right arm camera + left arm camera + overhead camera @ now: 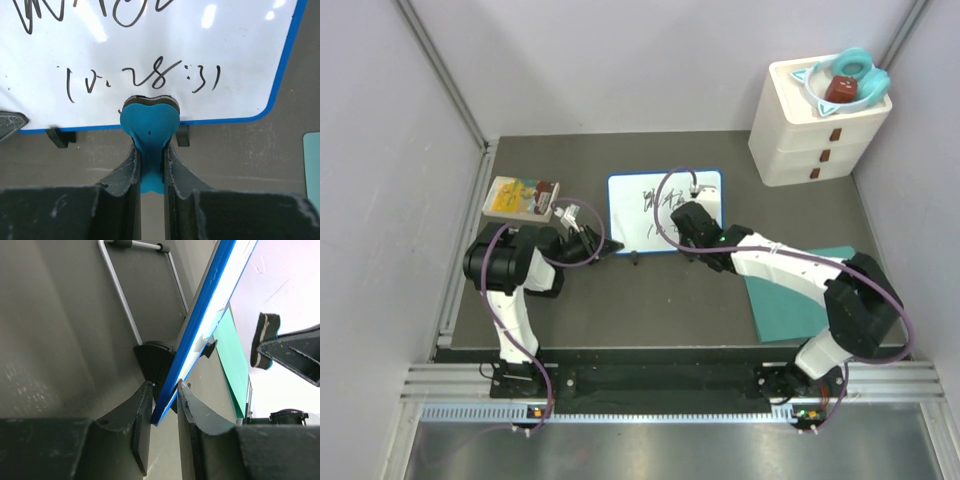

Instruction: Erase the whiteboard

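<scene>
whiteboard (235, 45) — handwritten in black, roughly "28:31" — rest illegible

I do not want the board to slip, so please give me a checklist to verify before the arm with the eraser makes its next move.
1. Board steadied: the left end effector is shut on the blue rim of the whiteboard: ok.
2. Tool held: the right end effector is shut on the blue eraser: ok.
3. Felt side faces the board: ok.
4. Eraser pressed on the board: the left wrist view shows a gap between them: not ok.
5. Board clean: black marker writing is on it: not ok.
6. Left grip firm enough against wiping pressure: cannot tell.
</scene>
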